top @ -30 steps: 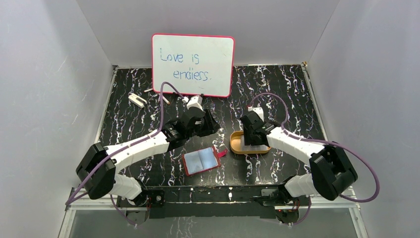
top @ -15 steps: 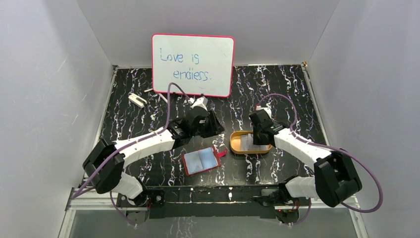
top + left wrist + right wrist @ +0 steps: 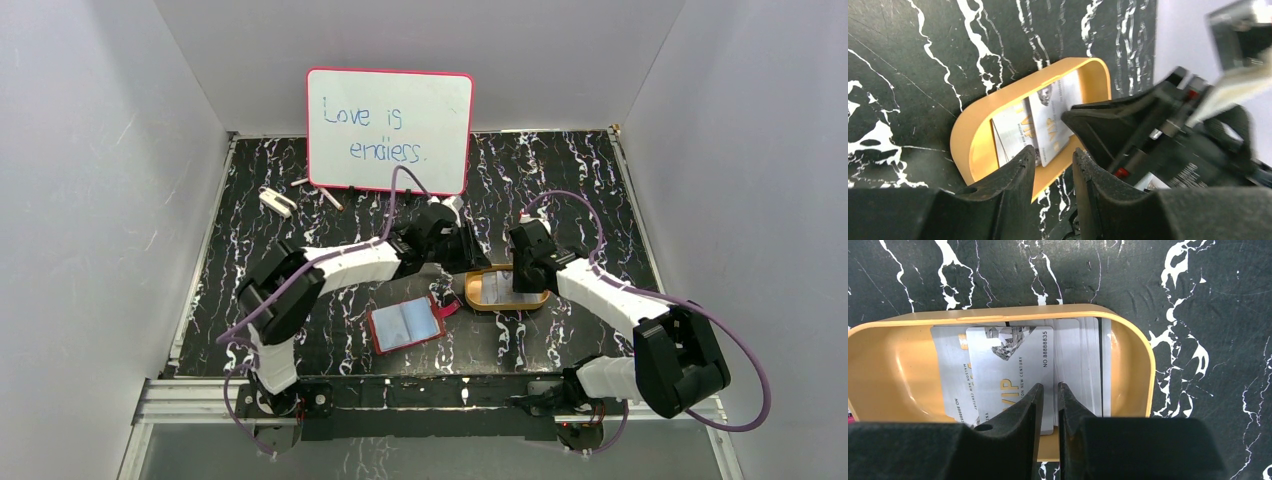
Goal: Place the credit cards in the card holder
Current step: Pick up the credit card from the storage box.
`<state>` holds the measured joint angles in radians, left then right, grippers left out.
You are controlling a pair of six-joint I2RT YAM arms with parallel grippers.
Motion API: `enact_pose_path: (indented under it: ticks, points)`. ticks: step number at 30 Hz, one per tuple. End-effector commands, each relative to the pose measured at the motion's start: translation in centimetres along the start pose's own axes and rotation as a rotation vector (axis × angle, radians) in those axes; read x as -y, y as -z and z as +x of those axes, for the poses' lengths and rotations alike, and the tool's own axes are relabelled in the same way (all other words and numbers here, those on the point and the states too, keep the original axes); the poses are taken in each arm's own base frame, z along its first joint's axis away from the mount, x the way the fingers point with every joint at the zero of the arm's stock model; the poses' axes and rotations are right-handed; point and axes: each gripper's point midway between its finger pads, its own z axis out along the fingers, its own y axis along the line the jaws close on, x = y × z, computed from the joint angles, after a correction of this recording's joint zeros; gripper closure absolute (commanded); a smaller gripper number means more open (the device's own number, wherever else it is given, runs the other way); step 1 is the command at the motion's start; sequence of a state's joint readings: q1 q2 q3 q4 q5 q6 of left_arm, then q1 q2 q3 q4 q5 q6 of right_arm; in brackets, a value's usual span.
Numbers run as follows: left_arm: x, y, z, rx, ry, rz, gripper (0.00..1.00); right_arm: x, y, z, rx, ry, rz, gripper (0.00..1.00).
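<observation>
Several pale credit cards (image 3: 1008, 365) lie in an orange-rimmed tray (image 3: 998, 314), one printed card on top and a stack leaning at the right end. My right gripper (image 3: 1050, 386) points down into the tray, its jaws a narrow gap apart over the top card's right edge, not closed on it. From above, the right gripper (image 3: 522, 278) sits over the cards (image 3: 498, 288). My left gripper (image 3: 1053, 151) is open and empty, hovering at the tray's (image 3: 968, 135) near rim; from above, the left gripper (image 3: 458, 262) is at the tray's left end. The card holder (image 3: 405, 325) lies open, front centre.
A pink-framed whiteboard (image 3: 390, 130) stands at the back. A small white object (image 3: 275, 200) and thin sticks (image 3: 330, 197) lie at the back left. The two grippers are close together at the tray (image 3: 475, 298). White walls enclose the black marbled table (image 3: 600, 200).
The left arm has swung right from the table's middle to the tray's left end. The right gripper's jaws have narrowed from wide to a slim gap over the cards.
</observation>
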<state>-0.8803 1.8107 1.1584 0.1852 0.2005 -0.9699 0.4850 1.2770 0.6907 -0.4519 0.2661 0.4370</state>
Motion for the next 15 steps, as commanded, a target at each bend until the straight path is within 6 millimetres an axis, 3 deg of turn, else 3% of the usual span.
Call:
enact_pose_path:
  ticks: [1,8,15]
  points:
    - [1.4,-1.5,1.3,-0.092,-0.001,0.033,0.67,-0.2,0.0,-0.5,0.02,0.0,-0.02,0.75]
    - [0.4,-3.9,3.3,-0.157,-0.008,-0.04,0.61,-0.1,0.0,-0.5,0.019,0.002,-0.022,0.76]
    - [-1.0,-4.7,3.9,-0.153,0.005,-0.117,0.6,-0.2,0.0,-0.6,0.02,0.002,-0.027,0.76]
